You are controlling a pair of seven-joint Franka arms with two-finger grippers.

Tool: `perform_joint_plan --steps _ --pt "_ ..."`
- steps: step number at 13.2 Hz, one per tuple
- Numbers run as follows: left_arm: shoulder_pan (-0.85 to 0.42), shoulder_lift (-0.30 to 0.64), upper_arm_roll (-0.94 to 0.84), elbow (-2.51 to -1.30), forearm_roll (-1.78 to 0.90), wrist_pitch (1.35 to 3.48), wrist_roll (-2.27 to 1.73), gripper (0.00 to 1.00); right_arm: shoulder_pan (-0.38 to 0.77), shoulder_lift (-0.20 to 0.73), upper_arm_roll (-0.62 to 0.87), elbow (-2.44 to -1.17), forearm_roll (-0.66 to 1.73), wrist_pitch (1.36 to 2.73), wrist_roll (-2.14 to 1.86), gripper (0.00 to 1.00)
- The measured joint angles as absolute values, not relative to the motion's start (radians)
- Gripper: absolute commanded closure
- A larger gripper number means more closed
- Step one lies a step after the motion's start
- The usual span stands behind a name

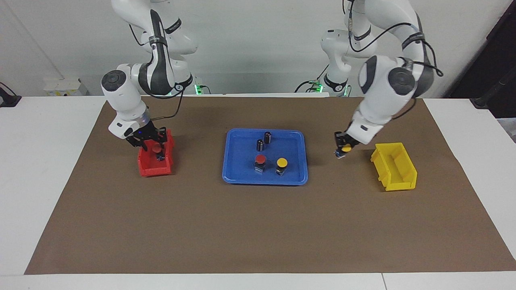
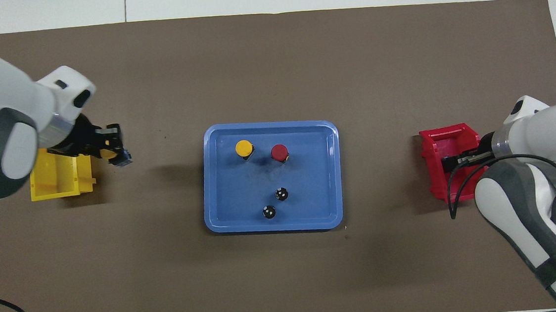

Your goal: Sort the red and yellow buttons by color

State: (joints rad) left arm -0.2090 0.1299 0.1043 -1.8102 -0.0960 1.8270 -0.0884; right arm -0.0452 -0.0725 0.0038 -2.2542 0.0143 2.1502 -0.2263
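My left gripper (image 1: pixel 342 152) is shut on a yellow button (image 1: pixel 346 149) and holds it above the brown mat between the blue tray (image 1: pixel 264 182) and the yellow bin (image 1: pixel 397 177). It also shows in the overhead view (image 2: pixel 118 156). My right gripper (image 1: pixel 151 145) is down in the red bin (image 1: pixel 155 171), with a red button (image 1: pixel 155 149) at its tip; I cannot tell whether it holds it. One red button (image 1: pixel 260 159) and one yellow button (image 1: pixel 281 162) stand upright in the tray, side by side on the part farther from the robots.
Two dark capless cylinders (image 1: pixel 267 137) (image 1: pixel 260 144) stand in the tray nearer to the robots. The red bin sits toward the right arm's end of the table, the yellow bin toward the left arm's end. A brown mat (image 1: pixel 258 233) covers the table.
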Motion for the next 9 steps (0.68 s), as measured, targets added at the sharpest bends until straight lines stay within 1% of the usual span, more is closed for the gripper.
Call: perform_joint_plan --steps 2,3,4,5,7,9 --pt "-0.082 0.119 0.107 -1.797 -0.094 1.827 0.053 0.99 -0.035 -0.064 0.012 -2.121 0.015 2.029 -0.225 0.21" --pt "-0.041 0.114 0.107 -1.789 -0.092 1.829 0.108 0.99 -0.008 -0.05 0.014 -2.048 0.017 1.982 -0.206 0.16" --pt "-0.014 0.11 0.107 -1.787 -0.091 1.835 0.15 0.99 0.043 -0.025 0.016 -1.968 0.019 1.951 -0.142 0.1" --pt "0.001 0.107 0.107 -1.798 -0.091 1.855 0.177 0.99 0.116 0.01 0.018 -1.883 0.019 1.938 -0.025 0.07" --pt "0.004 0.09 0.102 -1.875 -0.09 1.934 0.21 0.99 0.281 0.101 0.025 -1.739 0.017 1.936 0.251 0.02" --pt "0.005 0.081 0.1 -1.928 -0.09 1.984 0.238 0.99 0.418 0.221 0.029 -1.618 0.009 1.937 0.452 0.01"
